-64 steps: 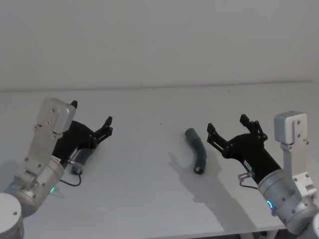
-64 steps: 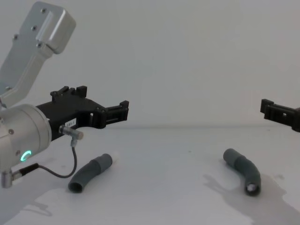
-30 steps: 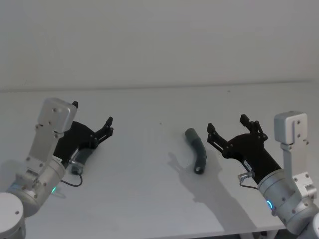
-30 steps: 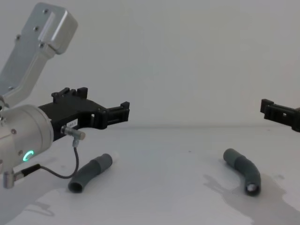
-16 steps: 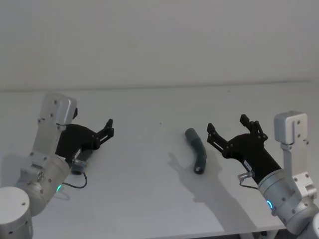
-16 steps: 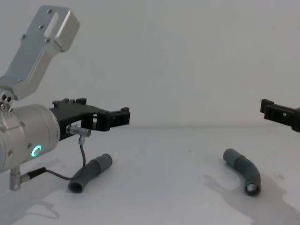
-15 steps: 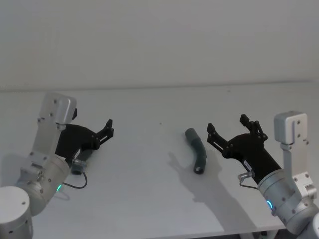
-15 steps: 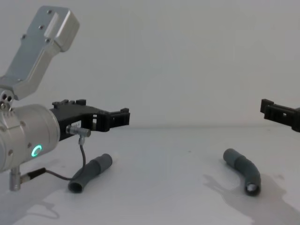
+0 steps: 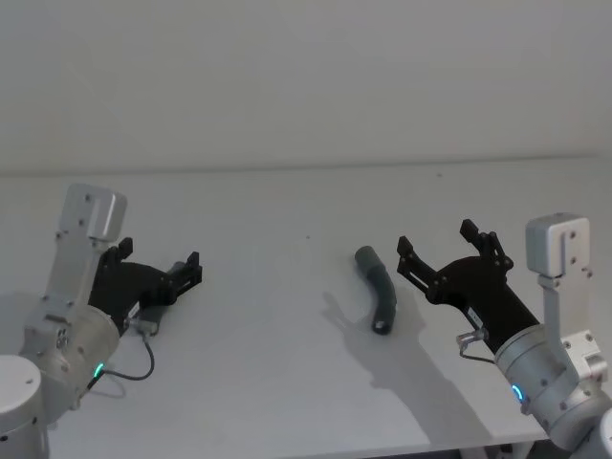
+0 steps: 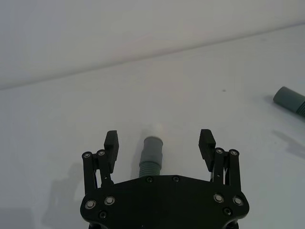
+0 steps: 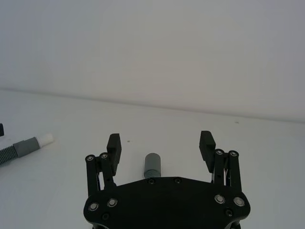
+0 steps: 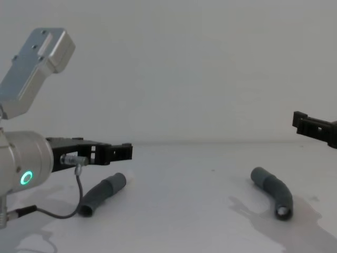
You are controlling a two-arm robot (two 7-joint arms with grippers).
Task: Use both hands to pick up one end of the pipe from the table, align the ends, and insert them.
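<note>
Two dark grey pipe pieces lie on the white table (image 9: 277, 392). The left piece (image 12: 102, 193) lies under my left gripper (image 9: 158, 259), which is open and hovers low over it. In the left wrist view its smooth cuff (image 10: 152, 146) and white tip (image 10: 156, 128) lie between the spread fingers of the left gripper (image 10: 159, 138). The curved right piece (image 9: 379, 293) rests just left of my right gripper (image 9: 436, 239), also open and empty, held above the table. The right wrist view shows this piece's end (image 11: 152, 165) below the right gripper (image 11: 159, 140).
A plain pale wall (image 9: 306, 86) rises behind the table's far edge. A thin black cable (image 12: 58, 213) loops from the left wrist down near the left piece. Bare table lies between the two pieces.
My left gripper has dropped lower and drawn back to the left, turning level over the left pipe piece. The right gripper and both pieces have not moved.
</note>
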